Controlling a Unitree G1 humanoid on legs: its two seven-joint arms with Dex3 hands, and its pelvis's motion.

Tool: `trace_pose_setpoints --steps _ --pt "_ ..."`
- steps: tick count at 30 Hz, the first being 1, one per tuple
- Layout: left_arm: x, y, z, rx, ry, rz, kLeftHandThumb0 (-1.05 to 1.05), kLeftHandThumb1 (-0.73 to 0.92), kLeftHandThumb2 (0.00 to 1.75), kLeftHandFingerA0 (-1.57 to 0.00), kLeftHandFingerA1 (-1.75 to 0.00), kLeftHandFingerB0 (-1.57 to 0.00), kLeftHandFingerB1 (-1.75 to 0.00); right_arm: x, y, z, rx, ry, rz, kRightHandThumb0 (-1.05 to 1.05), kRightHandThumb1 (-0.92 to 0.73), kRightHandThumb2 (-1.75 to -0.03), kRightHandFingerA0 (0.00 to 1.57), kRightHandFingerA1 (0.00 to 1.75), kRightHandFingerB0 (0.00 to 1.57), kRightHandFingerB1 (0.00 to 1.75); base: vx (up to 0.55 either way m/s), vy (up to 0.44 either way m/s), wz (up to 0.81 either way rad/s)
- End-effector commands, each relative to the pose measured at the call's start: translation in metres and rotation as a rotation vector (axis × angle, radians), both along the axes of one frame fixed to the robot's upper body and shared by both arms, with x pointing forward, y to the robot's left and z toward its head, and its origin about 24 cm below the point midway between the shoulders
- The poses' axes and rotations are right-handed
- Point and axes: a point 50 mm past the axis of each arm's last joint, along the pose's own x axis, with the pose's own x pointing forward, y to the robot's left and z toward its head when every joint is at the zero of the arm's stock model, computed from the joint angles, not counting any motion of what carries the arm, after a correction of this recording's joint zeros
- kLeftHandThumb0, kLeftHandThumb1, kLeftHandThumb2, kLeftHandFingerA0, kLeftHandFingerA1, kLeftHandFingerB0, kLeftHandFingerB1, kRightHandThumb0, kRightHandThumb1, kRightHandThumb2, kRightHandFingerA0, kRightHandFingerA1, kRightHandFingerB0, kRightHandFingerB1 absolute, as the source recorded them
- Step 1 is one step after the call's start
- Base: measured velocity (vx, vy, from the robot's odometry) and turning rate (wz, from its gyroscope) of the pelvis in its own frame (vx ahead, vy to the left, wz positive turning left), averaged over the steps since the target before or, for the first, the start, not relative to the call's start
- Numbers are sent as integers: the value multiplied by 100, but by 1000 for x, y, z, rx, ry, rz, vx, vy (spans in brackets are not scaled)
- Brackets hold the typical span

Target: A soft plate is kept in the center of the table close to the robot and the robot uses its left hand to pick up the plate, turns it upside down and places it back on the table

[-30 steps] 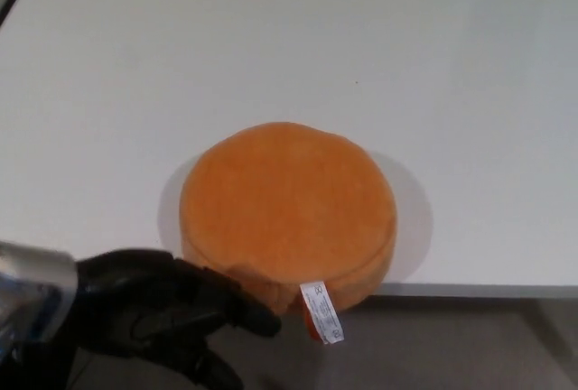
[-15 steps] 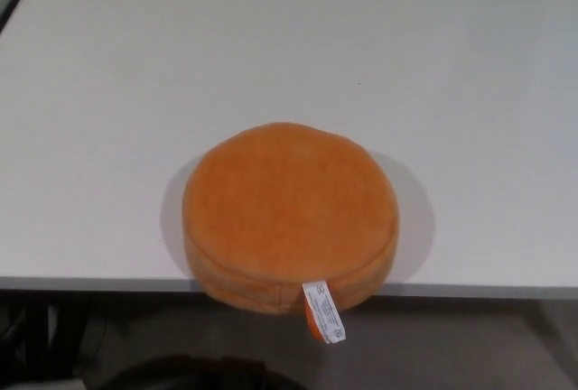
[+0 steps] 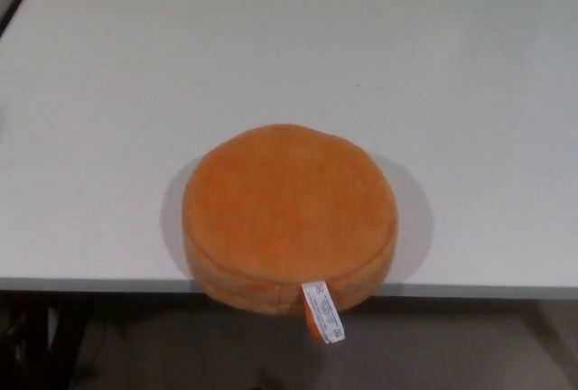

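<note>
Plate (image 3: 289, 216) sits flat on the table (image 3: 271, 47), overhanging the near edge; neither hand visible, so the job looks done, nothing left to grab.

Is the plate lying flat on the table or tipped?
Flat: the plate rests level on the table, its near rim overhanging the edge.

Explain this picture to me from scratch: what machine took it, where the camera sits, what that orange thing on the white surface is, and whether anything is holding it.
A camera on a humanoid robot's head took it, looking down at its work. The white table fills most of the view. Near its front edge lies a round orange soft plate, slightly overhanging, with a small white tag hanging off its near side. Nothing holds the plate. Neither robot hand is in view.
</note>
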Motion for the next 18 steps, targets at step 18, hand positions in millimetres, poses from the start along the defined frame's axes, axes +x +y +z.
trace_pose_setpoints --steps 18 --pt "-60 63 -33 251 -256 696 -105 82 70 -27 -94 -21 -79 8 -9 -12 -115 -128 -49 -76 -89 -68 29 43 16 26 0 0 0"
